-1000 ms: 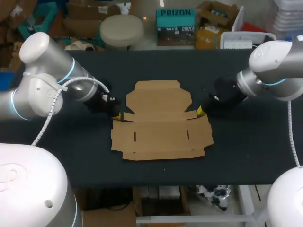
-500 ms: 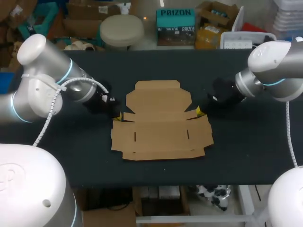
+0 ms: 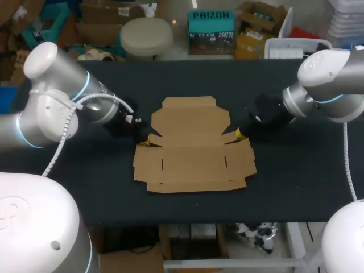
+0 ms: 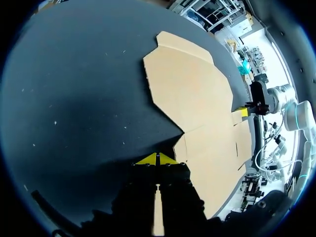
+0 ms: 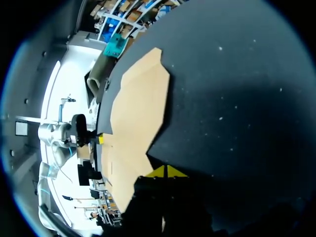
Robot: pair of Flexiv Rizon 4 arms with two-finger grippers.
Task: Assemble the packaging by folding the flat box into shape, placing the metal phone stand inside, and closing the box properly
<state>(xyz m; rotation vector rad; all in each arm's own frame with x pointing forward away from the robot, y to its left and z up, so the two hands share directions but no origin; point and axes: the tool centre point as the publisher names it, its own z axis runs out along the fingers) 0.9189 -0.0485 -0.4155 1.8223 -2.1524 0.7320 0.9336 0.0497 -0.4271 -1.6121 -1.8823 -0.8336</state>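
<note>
The black surface point(image 3: 296, 187) carries one thing of the task: the flat brown cardboard box point(image 3: 193, 145), lying unfolded at its centre with every panel down. The large lid panel with clipped corners points to 12 o'clock. The wider base panel, with two short slots and its side flaps, lies toward 6 o'clock. The metal phone stand shows in none of the views.

The left arm comes in from 9 o'clock. The left claw point(image 3: 145, 140) sits low at the box's 9 o'clock edge, at the notch where the lid panel meets a side flap. In the left wrist view its yellow tips are pressed together with nothing between them, and the cardboard notch lies just ahead and to one side.

The right arm mirrors this from 3 o'clock, with the right claw point(image 3: 239, 134) at the opposite notch. In the right wrist view its tips are likewise pressed together, pinching nothing, with the cardboard edge just beside them.

I judge the folding step to be at its very start, since no flap is raised yet. The next move calls for both closed tips to catch the side flaps at the notches and lift them together. The lift should be even on both sides so the sheet neither slides nor twists. Thin board lying flat offers little edge, so a low, shallow approach seems needed.
</note>
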